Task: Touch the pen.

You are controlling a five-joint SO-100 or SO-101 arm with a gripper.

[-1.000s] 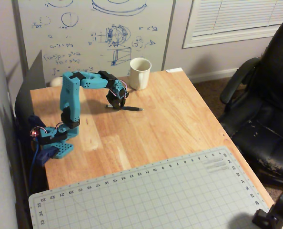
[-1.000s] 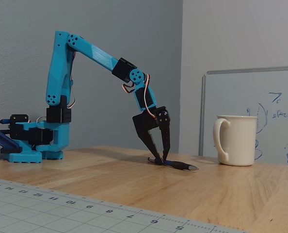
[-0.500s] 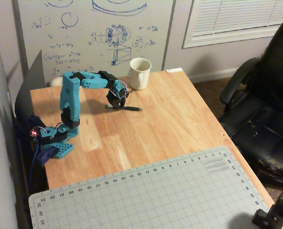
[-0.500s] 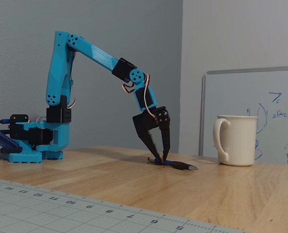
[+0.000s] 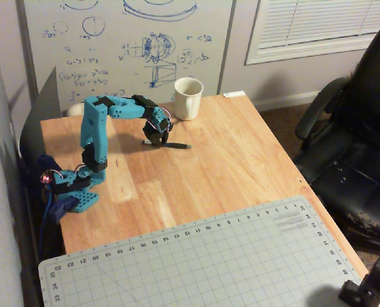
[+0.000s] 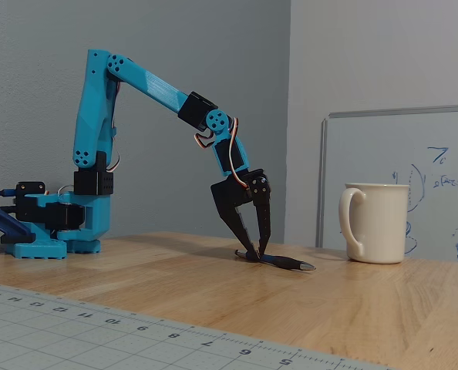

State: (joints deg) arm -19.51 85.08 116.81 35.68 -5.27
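The pen point(image 5: 174, 146) is thin and dark with a silvery tip and lies flat on the wooden table, left of the cream mug in the fixed view point(image 6: 287, 263). My gripper point(image 5: 155, 141) comes down on the pen's left end in the fixed view point(image 6: 256, 255). Its two black fingers meet at their tips, and the tips rest on the pen. The pen is not lifted. The part of the pen under the tips is hidden.
A cream mug point(image 5: 188, 99) stands upright behind the pen, to its right in the fixed view point(image 6: 379, 223). A grey cutting mat point(image 5: 196, 262) covers the near part of the table. The arm's blue base point(image 5: 75, 192) sits at the left edge. A black chair point(image 5: 356, 141) stands off the table's right side.
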